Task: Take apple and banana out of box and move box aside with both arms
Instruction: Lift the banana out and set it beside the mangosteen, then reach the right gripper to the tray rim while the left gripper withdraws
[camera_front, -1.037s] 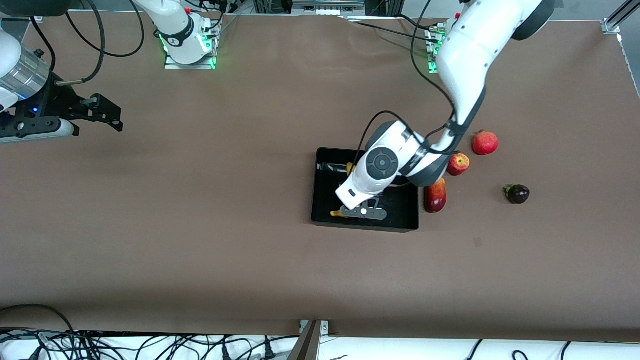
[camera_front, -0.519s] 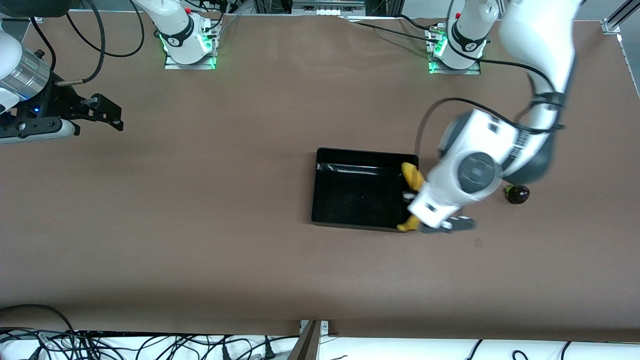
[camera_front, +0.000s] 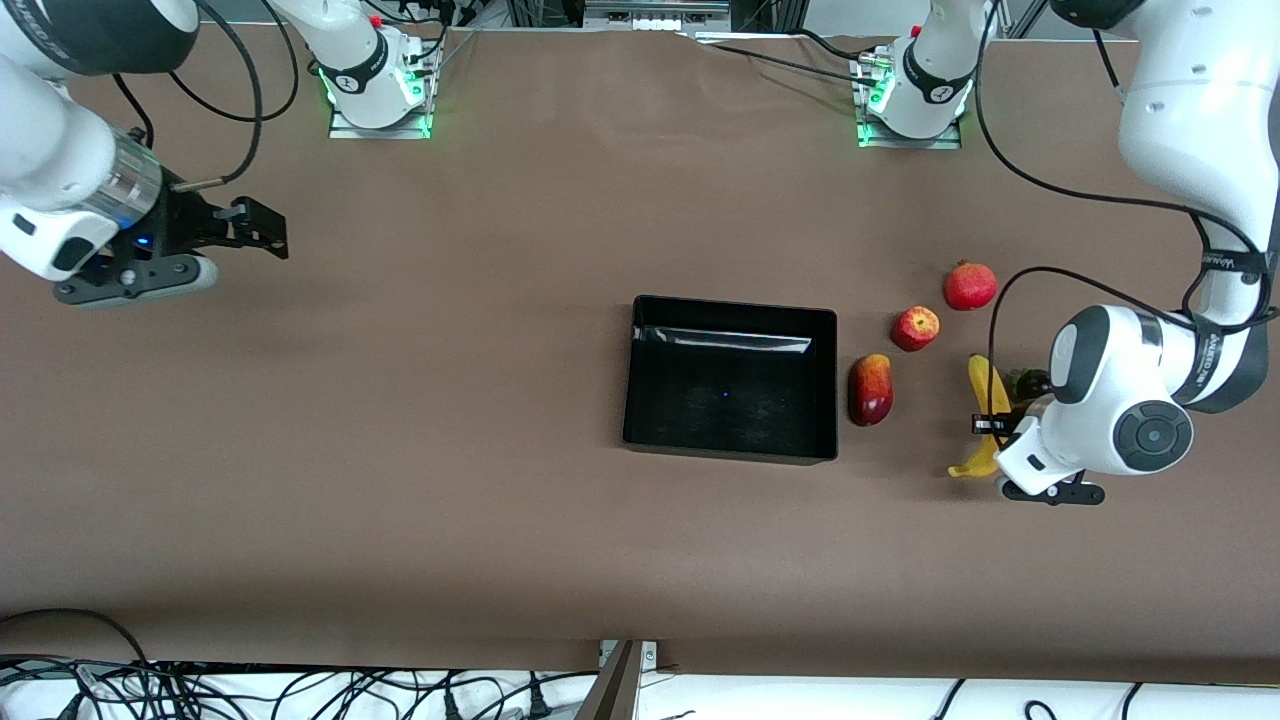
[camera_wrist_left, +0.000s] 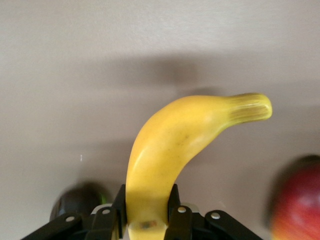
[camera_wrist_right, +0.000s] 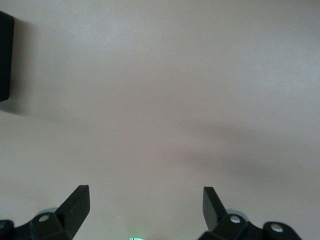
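The left pincer is clamped on the banana, its two fingers pressing either side of the fruit around its middle, as the left wrist view shows. It hangs over the worktop toward the left arm's end, outside the box. Tucked close beside the banana and the wrist is a small dark fruit, partly hidden by the arm. The apple sits between the box and the banana, and a rounder red fruit lies just farther from the front camera than it. A longer red fruit lies just beside the box's wall, nearest of the fruits to it. The box itself holds nothing and stands mid-worktop.

The right pincer waits over bare worktop toward the right arm's end, well apart from everything, its fingers spread wide with nothing between them; a corner of the box shows at the edge of its wrist view.
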